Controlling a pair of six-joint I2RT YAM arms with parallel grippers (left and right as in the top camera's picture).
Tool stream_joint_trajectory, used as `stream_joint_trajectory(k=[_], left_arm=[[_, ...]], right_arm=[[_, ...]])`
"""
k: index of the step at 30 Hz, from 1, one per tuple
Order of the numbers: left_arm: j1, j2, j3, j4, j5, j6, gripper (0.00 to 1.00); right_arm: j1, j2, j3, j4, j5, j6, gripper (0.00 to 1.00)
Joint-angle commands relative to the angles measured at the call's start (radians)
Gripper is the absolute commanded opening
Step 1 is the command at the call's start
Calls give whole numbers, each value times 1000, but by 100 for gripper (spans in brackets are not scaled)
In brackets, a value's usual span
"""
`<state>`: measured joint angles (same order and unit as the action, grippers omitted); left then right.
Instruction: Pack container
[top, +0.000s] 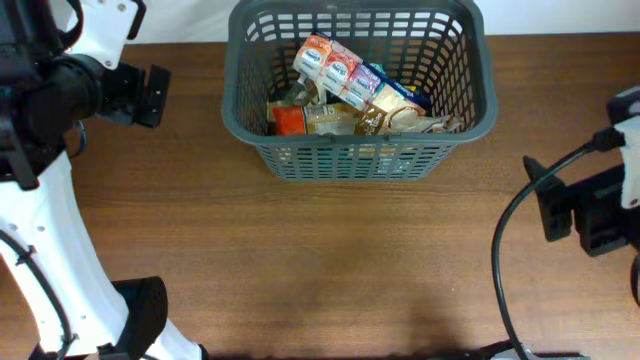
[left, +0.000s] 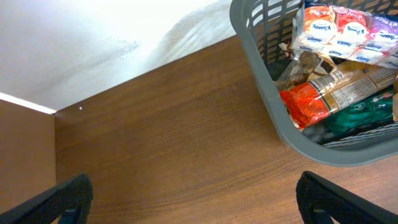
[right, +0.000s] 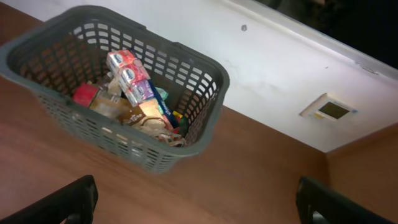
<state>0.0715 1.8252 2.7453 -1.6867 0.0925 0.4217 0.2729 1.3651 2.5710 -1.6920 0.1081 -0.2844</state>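
Observation:
The container (top: 350, 158), a dark grey lattice basket, stands at the far middle of the wooden table. Several snack packs (top: 345, 85) lie inside it: a row of white and pink packs on top, and a red pack (left: 305, 102) near the left wall. My left gripper (top: 155, 95) hovers left of the basket, open, with bare table between its fingers (left: 69, 198). My right gripper (top: 558, 205) hangs to the right and nearer the front, also open and holding nothing. The basket (right: 134, 152) sits ahead of it on the left, and its rim (left: 258, 59) shows in the left wrist view.
A black cable (top: 503, 255) loops down from the right arm over the table's front right. The white left arm link (top: 55, 250) runs along the left edge. Behind the table rises a white wall with a small wall plate (right: 329, 111).

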Motion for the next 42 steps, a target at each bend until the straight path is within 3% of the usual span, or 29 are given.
stream_joint_trajectory(k=[1,7,10,14,21,29,35,42], left_arm=[[3,-2,1,0,-4,-10,99],[3,-2,1,0,-4,-10,99],[3,-2,1,0,-4,-10,99],[3,-2,1,0,-4,-10,99],[3,-2,1,0,-4,-10,99],[3,-2,1,0,-4,-10,99],[3,-2,1,0,-4,-10,99],[3,-2,1,0,-4,-10,99]], right_arm=[[7,22,-3,-6,47,8,99],[-53,-39,-81,34,23,2,99],[-100,-154,-270,169,5,1,99],[-141,-396,-716,532,8,1,99],[-163,-700,-1320,784,7,2,99],[-211,-952,-1863,1088,-148,5,99],[-237,-1131,-2137,1178,-185,5,99],[-260,-1298,-2331,1240,-184,5,99]])
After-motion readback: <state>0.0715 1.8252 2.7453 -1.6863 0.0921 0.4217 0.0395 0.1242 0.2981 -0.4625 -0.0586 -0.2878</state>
